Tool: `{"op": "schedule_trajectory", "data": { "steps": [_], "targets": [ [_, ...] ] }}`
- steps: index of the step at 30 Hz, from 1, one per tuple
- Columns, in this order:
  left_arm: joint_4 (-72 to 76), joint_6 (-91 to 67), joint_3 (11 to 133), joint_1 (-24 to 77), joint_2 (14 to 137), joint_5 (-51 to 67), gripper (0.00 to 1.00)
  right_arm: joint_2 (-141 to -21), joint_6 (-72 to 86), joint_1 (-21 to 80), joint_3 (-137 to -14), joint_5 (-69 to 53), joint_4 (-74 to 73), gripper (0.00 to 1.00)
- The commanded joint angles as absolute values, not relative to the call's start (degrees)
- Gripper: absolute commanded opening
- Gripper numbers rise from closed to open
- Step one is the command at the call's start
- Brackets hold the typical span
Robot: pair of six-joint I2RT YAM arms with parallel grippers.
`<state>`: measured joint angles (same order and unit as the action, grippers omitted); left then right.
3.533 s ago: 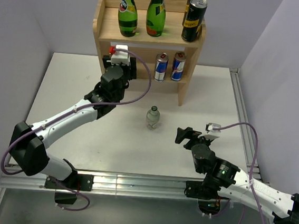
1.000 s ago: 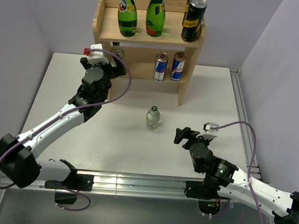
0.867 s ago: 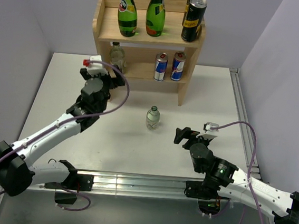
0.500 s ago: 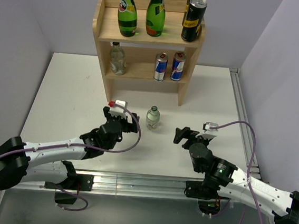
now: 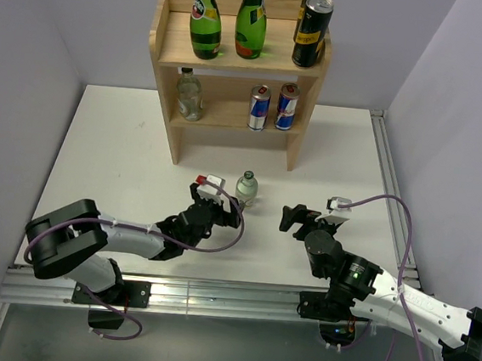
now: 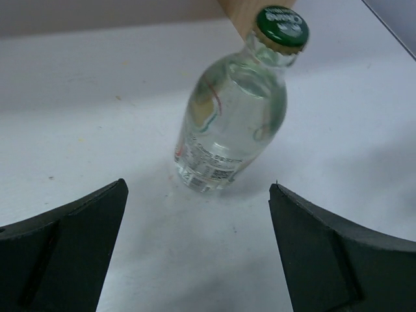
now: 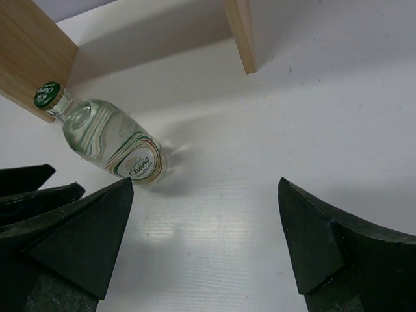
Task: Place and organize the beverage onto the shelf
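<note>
Well, both my hands are open and holding nothing. My left hand lies low over the bench, its fingers spread wide and aimed at the small clear bottle. In the left wrist view that bottle stands just ahead of my left hand, not yet between the fingers, and I touch it nowhere. It is upright on the bench, green cap on top, with a label on its lower body. It stands in front of the shelf, apart from it.

My right hand waits to the right of the bottle, also wide open and turned toward it, with bare bench between us. From the right wrist I see the bottle off to the left, beyond my right hand.

On the top tier of the shelf stand two green bottles and two black cans. On the lower tier stand another clear bottle at the left and two slim cans side by side at the right.
</note>
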<state>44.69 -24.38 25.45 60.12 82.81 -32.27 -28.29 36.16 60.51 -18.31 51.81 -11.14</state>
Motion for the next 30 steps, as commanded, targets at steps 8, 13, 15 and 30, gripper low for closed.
{"op": "schedule_trajectory", "data": {
  "steps": [8,13,15,30],
  "targets": [
    [54.6,-25.3,30.4,62.8,88.7,-28.0,0.97,-29.3,36.7,60.6,-17.9,53.3,-8.9,0.99],
    [56.2,-24.1,33.6,62.9,93.9,-28.1,0.96,-28.4,36.7,60.6,-17.7,53.3,-9.0,0.99],
    [56.5,-23.1,35.7,62.8,96.6,-28.8,0.96,-28.2,36.7,60.7,-17.5,53.3,-9.0,0.99],
    [56.7,-19.1,46.6,58.7,108.8,-28.9,0.94,-28.0,36.5,60.7,-17.5,53.0,-8.7,0.99]
  ]
}}
